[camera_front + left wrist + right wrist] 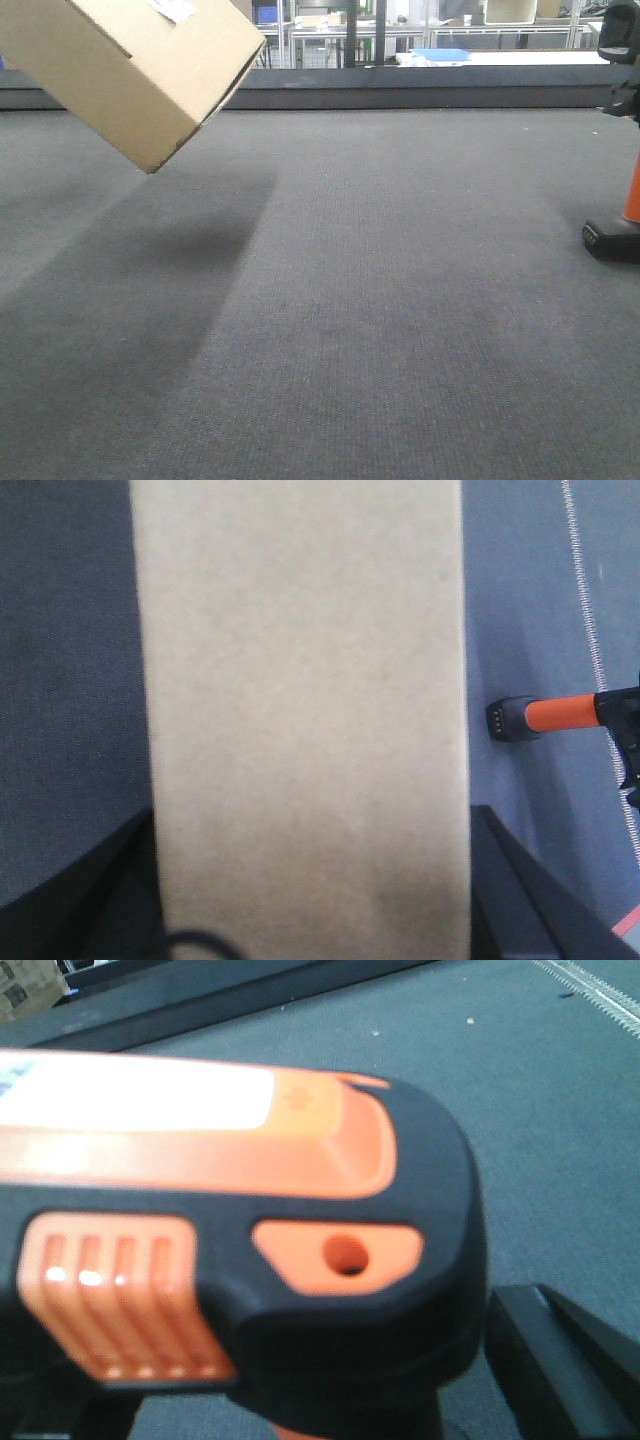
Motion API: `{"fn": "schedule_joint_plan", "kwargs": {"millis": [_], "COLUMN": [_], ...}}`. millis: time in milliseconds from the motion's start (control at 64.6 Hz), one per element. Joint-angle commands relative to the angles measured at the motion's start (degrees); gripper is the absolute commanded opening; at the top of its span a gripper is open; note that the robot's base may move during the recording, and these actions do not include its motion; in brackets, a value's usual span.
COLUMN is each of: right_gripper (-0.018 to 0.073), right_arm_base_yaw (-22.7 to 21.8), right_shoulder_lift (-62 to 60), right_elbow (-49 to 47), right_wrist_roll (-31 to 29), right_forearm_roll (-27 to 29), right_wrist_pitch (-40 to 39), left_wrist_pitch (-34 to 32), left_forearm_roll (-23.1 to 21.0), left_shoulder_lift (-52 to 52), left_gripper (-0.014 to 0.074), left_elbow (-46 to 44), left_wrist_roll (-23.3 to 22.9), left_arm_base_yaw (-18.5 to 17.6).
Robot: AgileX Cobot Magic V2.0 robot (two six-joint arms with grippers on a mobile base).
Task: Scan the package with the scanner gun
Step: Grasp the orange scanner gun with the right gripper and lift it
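Left gripper (pixel 310 900): one package (pixel 130 70); right gripper: one scanner (pixel 560 713)

Package (pixel 140 70): is presenting as plain brown cardboard, matt and faintly fibrous. In the left wrist view its face is reading smooth and unprinted. Label (pixel 175 8) on it is looking like white paper, brighter than the board.

Scanner gun (pixel 250 1230): head is showing black moulded plastic, matt to satin. Its orange plastic inserts are catching small glossy highlights on the ribs. Shaft is appearing as smooth orange plastic, foot as black plastic.

Work surface (pixel 380 320): is showing grey woven cloth, rough-textured and matt. A white stitched seam (pixel 590 630) is running through it.
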Motion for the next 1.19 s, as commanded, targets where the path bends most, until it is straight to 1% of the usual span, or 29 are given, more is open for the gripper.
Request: {"fn": "schedule_joint_plan", "kwargs": {"millis": [0, 124, 310, 356, 403, 449, 542, 604, 620, 635, 666, 713, 883, 960, 1053, 1177], "right_gripper": [0.0559, 0.0559, 0.0557, 0.0540, 0.0499, 0.0433, 0.0213, 0.0052, -0.0029, -0.0088, -0.0170, -0.0153, -0.0154, -0.0154, -0.0154, -0.0154], "right_arm_base_yaw": [0.0, 0.0, 0.0, 0.0, 0.0, 0.0, 0.0, 0.0, 0.0, 0.0, 0.0, 0.0, 0.0, 0.0, 0.0, 0.0], "right_shoulder_lift": [0.8, 2.5, 3.5, 3.5, 3.5, 3.5, 3.5, 3.5, 3.5, 3.5, 3.5, 3.5, 2.3, 1.0, -1.0, -2.9], "right_elbow": [-0.5, -0.9, -2.7, -3.0, -3.1, -3.2, -3.2, -3.2, -3.2, -3.2, -3.2, -3.3, -4.6, -6.1, -9.6, -16.1], "right_wrist_roll": [0.3, 0.3, 0.3, 0.3, 0.3, 0.3, 0.3, 0.3, 0.3, 0.3, 0.3, 0.3, 0.3, -0.7, -5.7, -13.5], "right_forearm_roll": [0.1, -0.2, -0.7, -0.7, -0.7, -0.7, -0.7, -0.7, -0.7, -0.7, -0.7, -0.7, -0.7, -1.2, -2.7, -2.9], "right_wrist_pitch": [-3.3, -5.9, -5.4, -5.4, -5.4, -5.4, -4.9, -4.3, -4.1, -3.9, -3.9, -4.0, -4.1, -3.3, 1.9, 13.1], "left_wrist_pitch": [-0.3, -0.3, -0.3, -0.3, -0.3, -0.3, -0.3, -0.3, -0.3, -0.3, -0.3, -0.3, -0.3, -0.3, -0.3, -0.3], "left_forearm_roll": [-1.4, -1.4, -1.0, -0.9, -0.9, -0.9, -0.9, -0.9, -0.9, -0.9, -0.9, -0.9, -0.8, -0.1, 0.9, 3.6], "left_shoulder_lift": [-0.8, -0.8, -0.7, -0.7, -0.7, -0.7, -0.7, -0.7, -0.7, -0.7, -0.7, -0.7, -0.7, -0.7, -0.7, -0.7], "left_gripper": [-0.0111, -0.0111, -0.0111, -0.0111, -0.0111, -0.0111, -0.0111, -0.0111, -0.0111, -0.0111, -0.0111, -0.0111, -0.0111, -0.0111, -0.0111, -0.0111], "left_elbow": [-0.5, -0.5, -0.5, -0.5, -0.5, -0.5, -0.5, -0.5, -0.5, -0.5, -0.5, -0.5, -0.5, -0.5, -0.5, -0.5], "left_wrist_roll": [0.5, 0.5, 0.5, 0.5, 0.5, 0.5, 0.5, 0.5, 0.5, 0.5, 0.5, 0.5, 0.5, 0.5, 0.5, 0.5], "left_arm_base_yaw": [0.0, 0.0, 0.0, 0.0, 0.0, 0.0, 0.0, 0.0, 0.0, 0.0, 0.0, 0.0, 0.0, 0.0, 0.0, 0.0]}}
